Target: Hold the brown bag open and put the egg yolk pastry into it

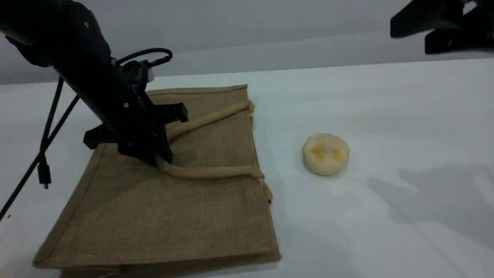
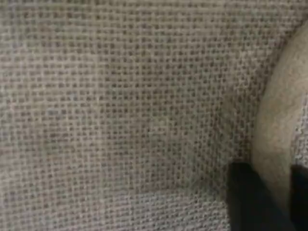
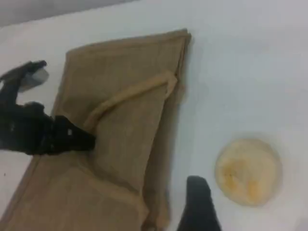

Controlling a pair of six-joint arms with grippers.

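My left pincer [image 1: 160,154] pinches the handle [image 1: 208,172] of the flat, unopened brown bag [image 1: 173,216], right pincer [image 3: 199,202] spread and empty; egg yolk pastry [image 1: 326,154] sits on the surface [image 1: 386,116] at the bag's 3 o'clock, unloaded.

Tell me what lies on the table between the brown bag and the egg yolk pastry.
Nothing: in the scene view, only bare white table separates the brown bag from the egg yolk pastry. The right wrist view shows the same gap.
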